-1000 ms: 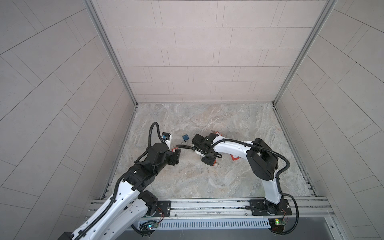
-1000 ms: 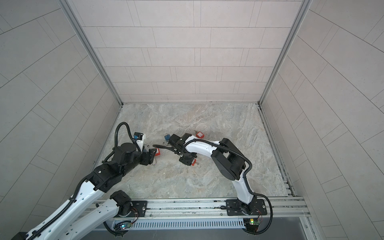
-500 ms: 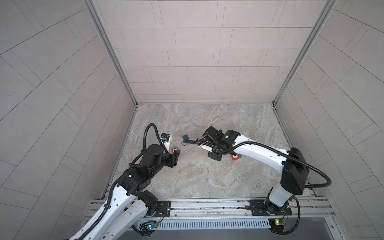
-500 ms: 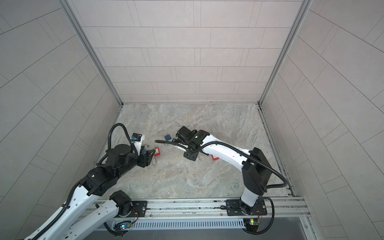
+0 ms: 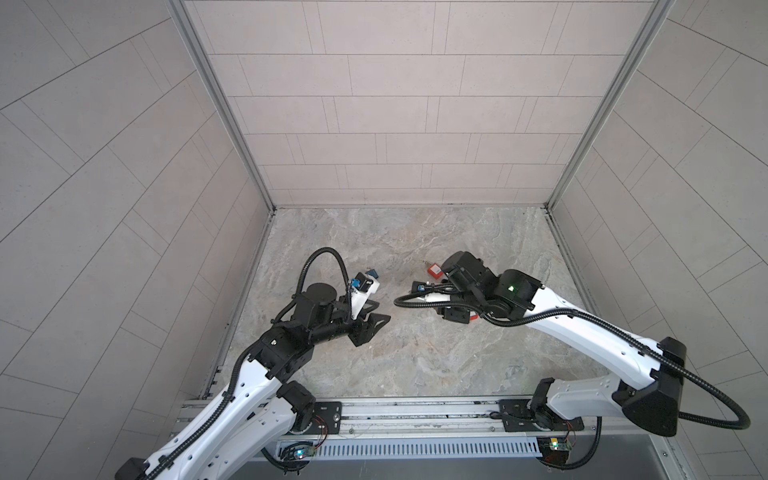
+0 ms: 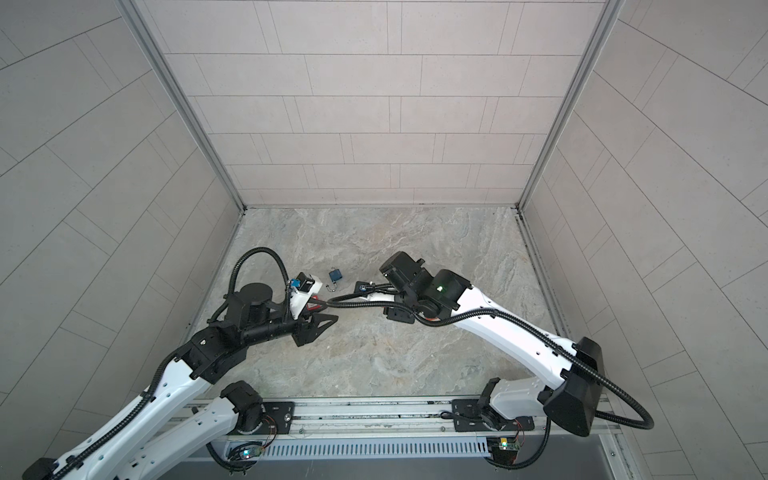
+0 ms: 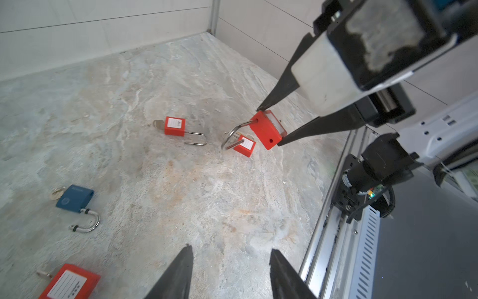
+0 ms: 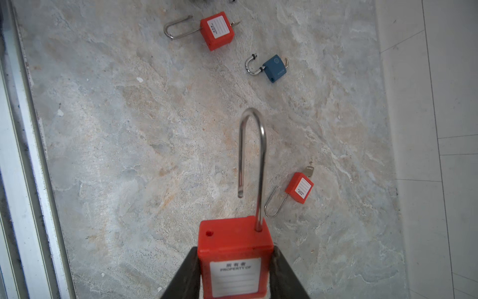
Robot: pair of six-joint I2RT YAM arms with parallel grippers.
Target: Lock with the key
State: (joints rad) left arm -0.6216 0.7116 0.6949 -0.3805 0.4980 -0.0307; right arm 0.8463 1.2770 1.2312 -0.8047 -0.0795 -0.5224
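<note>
Red padlock [image 8: 234,274], shackle [image 8: 262,160] open, tight in the right hand [image 8: 234,248]; left hand [image 7: 231,248] half open, empty.

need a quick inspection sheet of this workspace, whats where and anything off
surface: marbled tabletop, orange-brown stains
job's things: held red padlock, shackle open; loose on the tabletop, shackles open: blue padlock, three red padlocks, keys inserted
clutter: nothing seen
end effectors: right end effector shut on held red padlock; left end effector open, empty
cables: black hoses loop over both arms; the right arm's bulges towards the left arm
surroundings: tiled walls, metal rail in front
</note>
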